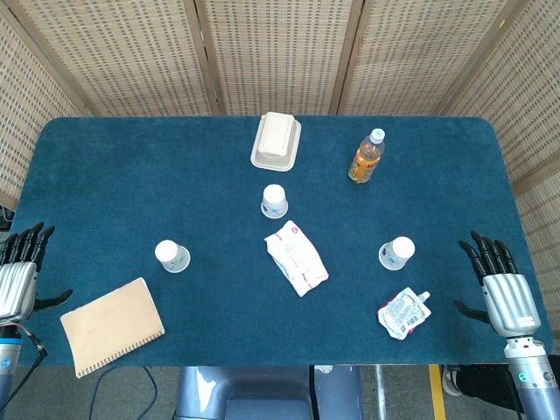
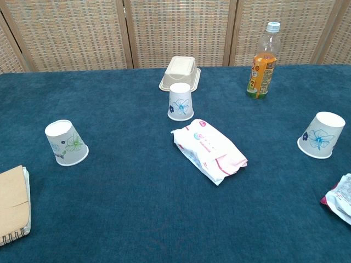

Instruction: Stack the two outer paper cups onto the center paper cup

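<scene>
Three white paper cups with flower prints stand upside down on the blue table. The center cup is farthest back. The left cup and the right cup sit nearer the front. My left hand hovers above the table's left edge, fingers extended and apart, holding nothing. Above the right edge hovers my right hand, also spread and empty. Neither hand appears in the chest view.
A white tissue pack lies between the cups. A beige clamshell box and an orange drink bottle stand behind. A tan notebook and a drink pouch lie near the front.
</scene>
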{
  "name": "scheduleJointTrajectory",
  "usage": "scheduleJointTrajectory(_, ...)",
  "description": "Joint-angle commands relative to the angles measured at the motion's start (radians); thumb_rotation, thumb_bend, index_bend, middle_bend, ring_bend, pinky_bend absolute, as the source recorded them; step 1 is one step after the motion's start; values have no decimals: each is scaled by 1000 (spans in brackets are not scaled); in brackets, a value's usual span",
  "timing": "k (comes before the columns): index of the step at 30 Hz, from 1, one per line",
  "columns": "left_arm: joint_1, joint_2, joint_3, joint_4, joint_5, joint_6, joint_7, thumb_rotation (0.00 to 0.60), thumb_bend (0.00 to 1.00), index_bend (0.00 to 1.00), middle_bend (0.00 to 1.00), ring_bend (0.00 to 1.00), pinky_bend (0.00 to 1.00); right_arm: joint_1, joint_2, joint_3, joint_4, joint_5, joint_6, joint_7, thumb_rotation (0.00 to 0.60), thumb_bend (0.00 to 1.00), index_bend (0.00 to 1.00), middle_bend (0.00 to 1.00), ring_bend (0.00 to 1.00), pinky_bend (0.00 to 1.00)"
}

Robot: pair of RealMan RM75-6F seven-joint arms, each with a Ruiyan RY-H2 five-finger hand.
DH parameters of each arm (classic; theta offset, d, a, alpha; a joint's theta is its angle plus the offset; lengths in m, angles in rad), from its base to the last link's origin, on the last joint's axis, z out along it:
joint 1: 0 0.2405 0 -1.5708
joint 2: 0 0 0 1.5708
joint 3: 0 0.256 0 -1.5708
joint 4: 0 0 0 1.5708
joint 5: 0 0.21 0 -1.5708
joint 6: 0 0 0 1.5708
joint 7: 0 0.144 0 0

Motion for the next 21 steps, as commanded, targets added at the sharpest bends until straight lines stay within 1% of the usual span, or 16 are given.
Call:
scheduleJointTrajectory(1,1,2,0,-1,0,1,-4,600,66,0,0,0,0,-1,-1,1,-2,3,0,-2,600,64,126,0,0,0)
scheduleJointTrajectory(21,2,1,-1,0,4,9,-12,600,68,0,0,0,0,-1,-2,-2,-10,2,-3,-3,600,65,124,0,0,0)
